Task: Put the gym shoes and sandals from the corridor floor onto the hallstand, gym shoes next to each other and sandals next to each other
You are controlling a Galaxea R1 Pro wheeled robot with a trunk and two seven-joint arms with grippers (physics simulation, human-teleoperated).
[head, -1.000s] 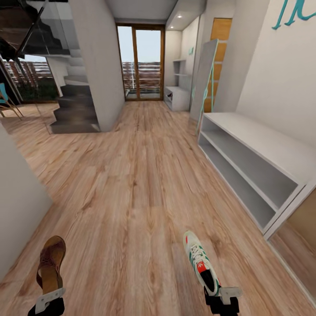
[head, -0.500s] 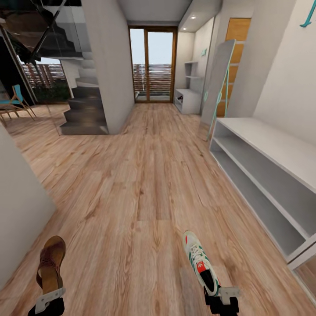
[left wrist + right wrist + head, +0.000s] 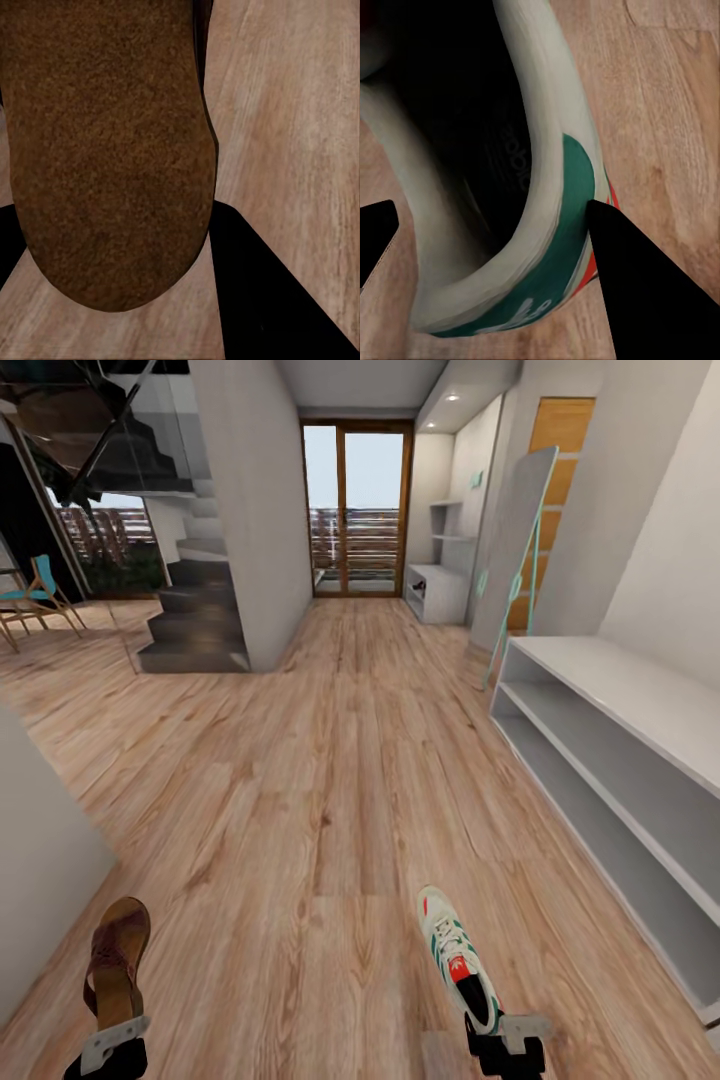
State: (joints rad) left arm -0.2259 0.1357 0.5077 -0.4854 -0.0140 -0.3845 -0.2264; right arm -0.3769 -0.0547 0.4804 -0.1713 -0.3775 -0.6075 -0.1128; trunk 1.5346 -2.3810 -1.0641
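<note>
While your left gripper (image 3: 112, 1042) clamps a brown sandal (image 3: 115, 960) and your right gripper (image 3: 507, 1040) clamps a gym shoe (image 3: 457, 957), carry both forward along the corridor to the hallstand (image 3: 640, 710).

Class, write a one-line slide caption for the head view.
Robot carries a sandal and a gym shoe along the corridor floor toward the hallstand.

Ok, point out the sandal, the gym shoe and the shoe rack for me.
sandal (image 3: 116, 950), head view, on its brown strap and footbed.
gym shoe (image 3: 455, 954), head view, on the laces and tongue.
shoe rack (image 3: 640, 695), head view, on its flat pale-grey top.
</note>
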